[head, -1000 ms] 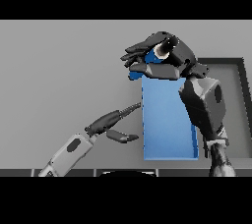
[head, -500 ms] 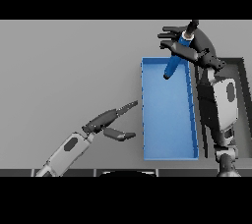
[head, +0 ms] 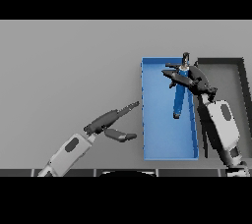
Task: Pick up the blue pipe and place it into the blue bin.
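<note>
Pipe (head: 179,98) is held slanted above blue bin (head: 167,142), right of frame centre, top end between fingers of right hand (head: 189,78). Dark bin (head: 236,68) at right edge. Left hand (head: 110,122) lower left over worktop (head: 64,66), fingers straight.

the white and grey right arm reaches up from the lower right, its dark right hand (head: 189,79) closed around the pipe. the dark left hand (head: 112,122) lies flat, fingers extended, thumb apart.
</note>
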Controlling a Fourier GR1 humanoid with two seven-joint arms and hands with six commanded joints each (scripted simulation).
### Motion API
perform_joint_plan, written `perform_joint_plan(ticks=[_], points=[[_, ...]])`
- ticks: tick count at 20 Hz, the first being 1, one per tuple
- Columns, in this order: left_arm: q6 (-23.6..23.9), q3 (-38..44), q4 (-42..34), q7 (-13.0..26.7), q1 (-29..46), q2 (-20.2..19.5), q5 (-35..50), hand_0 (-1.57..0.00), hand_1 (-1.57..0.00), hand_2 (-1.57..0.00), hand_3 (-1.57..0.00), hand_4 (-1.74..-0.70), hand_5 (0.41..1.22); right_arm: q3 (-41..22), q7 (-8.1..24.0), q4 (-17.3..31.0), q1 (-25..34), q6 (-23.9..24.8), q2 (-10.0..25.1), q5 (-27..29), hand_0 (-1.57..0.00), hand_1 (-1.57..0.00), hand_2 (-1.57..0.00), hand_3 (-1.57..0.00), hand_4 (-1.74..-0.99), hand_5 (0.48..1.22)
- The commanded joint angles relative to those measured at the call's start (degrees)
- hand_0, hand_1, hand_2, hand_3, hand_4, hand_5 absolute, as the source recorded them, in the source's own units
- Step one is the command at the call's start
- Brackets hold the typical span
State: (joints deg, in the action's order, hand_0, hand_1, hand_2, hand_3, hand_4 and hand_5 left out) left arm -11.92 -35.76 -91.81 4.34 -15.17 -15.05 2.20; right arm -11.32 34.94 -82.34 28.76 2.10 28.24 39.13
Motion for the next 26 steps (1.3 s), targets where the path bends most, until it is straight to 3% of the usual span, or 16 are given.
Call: perform_joint_plan(ticks=[1,2,3,4,5,7,9,10,13,15,19,26], points=[[0.01,0.07,-0.32,-0.16,0.09,-0.23,0.04,0.0,0.0,0.0,0.0,-0.88,0.462,-2.11,0.0,0.33,-0.48,0.54,1.22,0.85,-1.57,-1.57,-1.57,-1.57,-1.622,1.121],[0.15,0.11,0.19,0.41,-0.06,-0.15,-0.15,0.0,0.0,0.0,0.0,-0.88,0.46,-4.49,0.0,1.18,-0.8,1.13,2.66,1.93,-1.57,-1.57,-1.57,-1.57,-1.591,1.114],[0.03,-0.1,0.02,0.55,0.08,0.02,-0.05,0.0,0.0,0.0,0.0,-0.89,0.457,-7.41,0.0,3.14,-0.44,1.93,4.55,3.38,-1.57,-1.57,-1.57,-1.33,-1.599,1.11],[-0.19,-0.01,-0.37,0.13,0.49,-0.39,0.23,0.0,0.0,0.0,0.0,-0.89,0.455,-11.25,0.0,4.72,-0.12,4.14,6.36,6.12,-1.56,-1.46,-1.39,-1.12,-1.547,1.133],[-0.03,-0.03,-0.88,0.05,0.59,-0.51,0.15,0.0,0.0,0.0,0.0,-0.89,0.453,-15.46,-0.01,5.73,1.37,6.55,8.28,10.43,-1.31,-1.17,-1.11,-0.9,-1.503,1.15],[0.12,-0.31,-0.89,1.11,0.17,0.08,0.05,0.0,0.0,0.0,0.0,-0.89,0.453,-22.86,0.0,7.98,3.9,9.84,11.15,17.31,-0.84,-0.75,-0.71,-0.57,-1.392,1.176],[0.25,-0.06,-0.4,2.14,-0.3,0.12,0.01,0.0,0.0,0.0,0.0,-0.89,0.453,-27.72,-0.01,7.87,5.87,8.48,13.84,20.53,-0.53,-0.48,-0.46,-0.37,-1.285,1.141],[0.42,-0.16,-0.62,1.16,0.16,0.02,-0.19,0.0,0.0,0.0,0.0,-0.89,0.453,-30.23,0.0,7.53,6.71,7.73,15.18,20.77,-0.43,-0.38,-0.36,-0.29,-1.242,1.081],[0.17,-0.07,-0.27,0.82,0.02,-0.04,-0.1,0.0,0.0,0.0,0.0,-0.89,0.453,-33.19,0.01,8.59,8.02,6.45,15.65,16.77,-0.22,-0.19,-0.19,-0.15,-1.165,0.924],[0.3,-0.3,-0.1,0.7,0.08,0.26,-0.35,0.0,0.0,0.0,0.0,-0.9,0.45,-35.01,-0.44,9.08,8.89,5.38,15.77,13.89,-0.14,-0.12,-0.12,-0.1,-1.131,0.857],[0.11,-0.12,0.6,0.9,-0.35,0.65,-0.03,0.0,0.0,0.0,0.0,-0.91,0.457,-36.64,-3.47,11.54,8.86,5.6,14.7,10.19,-0.06,-0.05,-0.05,-0.04,-1.124,0.738],[0.06,0.04,1.22,0.55,-0.09,0.76,0.14,0.0,0.0,0.0,0.0,-0.92,0.466,-36.36,-3.38,11.68,9.45,6.12,14.84,10.06,-0.01,-0.01,-0.01,-0.01,-1.132,0.675]])
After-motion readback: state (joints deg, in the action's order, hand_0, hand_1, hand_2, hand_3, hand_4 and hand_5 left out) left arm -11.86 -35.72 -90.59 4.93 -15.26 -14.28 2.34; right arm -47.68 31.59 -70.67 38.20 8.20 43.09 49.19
